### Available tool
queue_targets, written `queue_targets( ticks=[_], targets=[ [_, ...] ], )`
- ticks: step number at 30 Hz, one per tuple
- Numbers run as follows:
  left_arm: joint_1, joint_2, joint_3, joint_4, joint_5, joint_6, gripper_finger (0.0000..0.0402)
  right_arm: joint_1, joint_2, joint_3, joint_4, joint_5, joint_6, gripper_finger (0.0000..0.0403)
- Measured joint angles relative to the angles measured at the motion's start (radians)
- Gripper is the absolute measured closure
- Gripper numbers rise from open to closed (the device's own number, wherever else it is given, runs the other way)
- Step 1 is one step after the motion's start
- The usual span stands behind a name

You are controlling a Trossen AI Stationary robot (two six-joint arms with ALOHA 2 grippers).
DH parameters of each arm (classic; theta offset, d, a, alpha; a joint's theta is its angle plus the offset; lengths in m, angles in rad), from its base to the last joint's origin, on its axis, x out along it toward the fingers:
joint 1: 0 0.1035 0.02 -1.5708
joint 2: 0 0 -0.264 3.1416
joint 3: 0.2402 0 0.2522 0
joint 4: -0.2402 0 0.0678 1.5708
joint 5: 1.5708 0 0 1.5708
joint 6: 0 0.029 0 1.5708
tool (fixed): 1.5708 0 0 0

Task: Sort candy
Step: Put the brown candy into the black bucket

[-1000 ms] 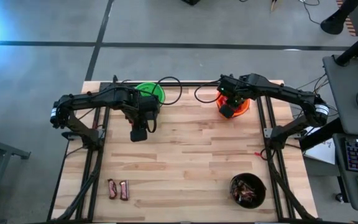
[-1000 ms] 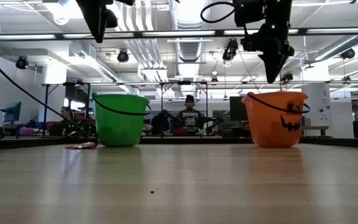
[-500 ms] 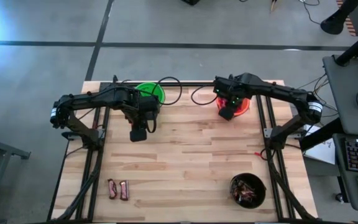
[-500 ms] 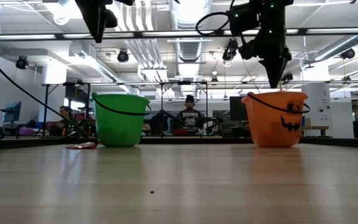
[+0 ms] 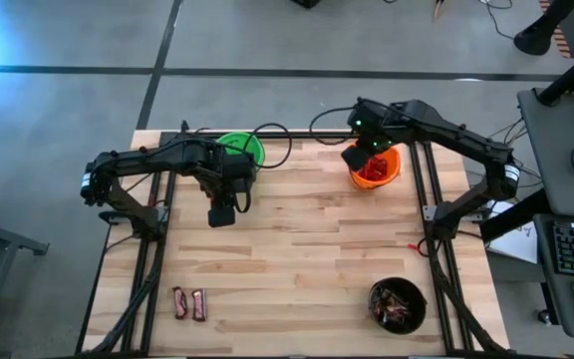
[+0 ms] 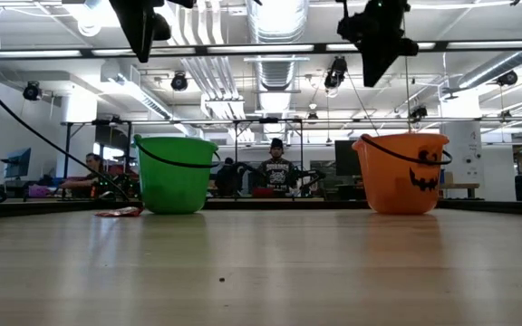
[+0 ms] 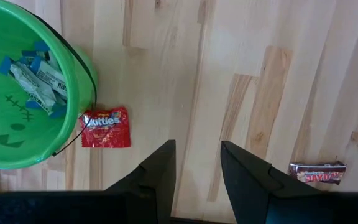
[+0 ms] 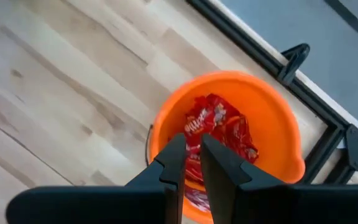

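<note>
**Right hand over the orange bucket**

My right hand (image 8: pixel 191 163) hangs above the orange bucket (image 5: pixel 376 170) at the far right of the bench (image 5: pixel 297 249). Its fingers are almost shut and hold nothing. Red candy (image 8: pixel 219 127) fills that bucket. My left hand (image 7: pixel 196 169) waits half open and empty near the green bucket (image 7: pixel 17 118). A red packet (image 7: pixel 105 127) lies just beside it. Two dark bars (image 5: pixel 189 303) lie near left.

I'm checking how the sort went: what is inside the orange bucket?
The orange bucket holds a pile of red candy packets. The right end effector hangs above it and covers part of the pile; anything under the top layer cannot be seen.
</note>
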Motion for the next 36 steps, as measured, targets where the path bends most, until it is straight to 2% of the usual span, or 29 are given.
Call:
queue_targets(
  ticks=[4, 11, 22, 26, 31, 36],
  targets=[
    [0.000, 0.000, 0.000, 0.000, 0.000, 0.000, 0.0293, 0.000, -0.001, 0.034, -0.019, 0.000, 0.007, 0.0364],
    [0.000, 0.000, 0.000, 0.002, 0.000, 0.000, 0.0293, 0.000, -0.001, 0.039, -0.019, 0.000, -0.102, 0.0364],
    [0.000, 0.000, 0.000, 0.003, 0.000, 0.022, 0.0293, 0.000, -0.001, 0.038, -0.019, 0.002, -0.113, 0.0364],
    [0.000, 0.000, 0.000, 0.004, 0.000, 0.023, 0.0293, -0.001, 0.007, 0.037, -0.046, -0.053, -0.179, 0.0360],
    [0.000, 0.000, 0.000, 0.003, 0.000, 0.022, 0.0293, 0.000, 0.033, 0.035, -0.073, -0.128, -0.187, 0.0327],
    [0.000, 0.000, 0.000, -0.005, 0.000, 0.020, 0.0293, 0.000, 0.043, 0.035, -0.072, -0.128, -0.227, 0.0274]
  ],
)
